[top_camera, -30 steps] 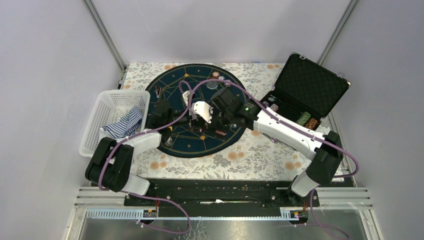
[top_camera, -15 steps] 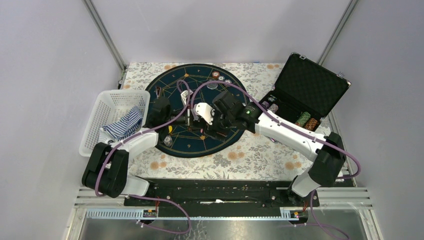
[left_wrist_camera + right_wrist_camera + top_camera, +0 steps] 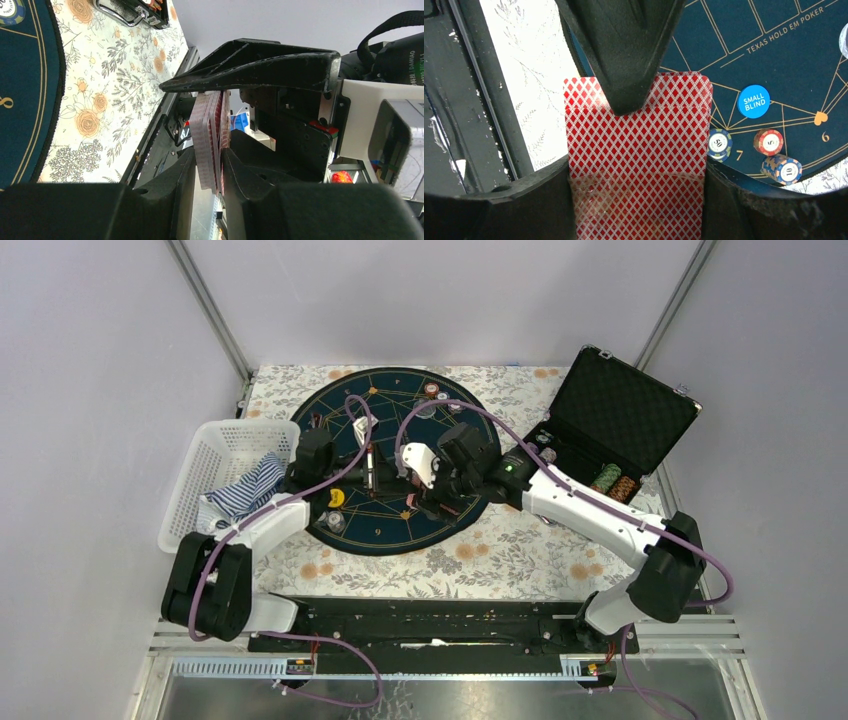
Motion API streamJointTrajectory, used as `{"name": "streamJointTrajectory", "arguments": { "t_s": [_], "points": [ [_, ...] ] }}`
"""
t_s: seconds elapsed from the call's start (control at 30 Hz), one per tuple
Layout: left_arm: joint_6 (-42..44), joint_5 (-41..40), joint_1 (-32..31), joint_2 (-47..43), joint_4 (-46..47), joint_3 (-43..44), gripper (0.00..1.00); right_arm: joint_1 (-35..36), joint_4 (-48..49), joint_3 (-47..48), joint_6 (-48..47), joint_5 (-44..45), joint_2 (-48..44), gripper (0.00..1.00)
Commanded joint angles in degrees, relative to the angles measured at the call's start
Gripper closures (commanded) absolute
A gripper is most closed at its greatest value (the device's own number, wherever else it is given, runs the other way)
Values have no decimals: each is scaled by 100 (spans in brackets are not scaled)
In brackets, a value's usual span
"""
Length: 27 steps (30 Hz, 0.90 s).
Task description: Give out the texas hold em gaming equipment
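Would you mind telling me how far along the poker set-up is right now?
Looks done: several chips and the Small Blind button lie on the mat. In hand: the left gripper clamps the deck of cards, the right gripper bracketing its side edges. Left: dealing, plus chip stacks in the case.

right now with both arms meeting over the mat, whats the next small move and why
Probably open the left fingers and ease the left arm away slowly so the deck stays in the right gripper. The left fingers pinch the deck. The red-backed deck sits between the right fingers, which seem closed on its side edges, above the mat.
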Motion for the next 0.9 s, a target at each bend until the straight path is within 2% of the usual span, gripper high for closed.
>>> {"name": "streamJointTrajectory", "arguments": {
  "t_s": [0.0, 0.27, 0.53, 0.87],
  "points": [
    [129, 133, 157, -207, 137, 62, 73, -147, 324, 7, 109, -259, -397, 77],
    [-116, 259, 225, -264, 461, -49, 77, -163, 292, 6, 61, -335, -406, 78],
    [-295, 301, 338, -393, 718, -193, 77, -170, 256, -11, 33, -377, -446, 80],
    [-267, 308, 333, -389, 652, -174, 61, -166, 224, 57, 27, -526, -403, 81]
  ]
}}
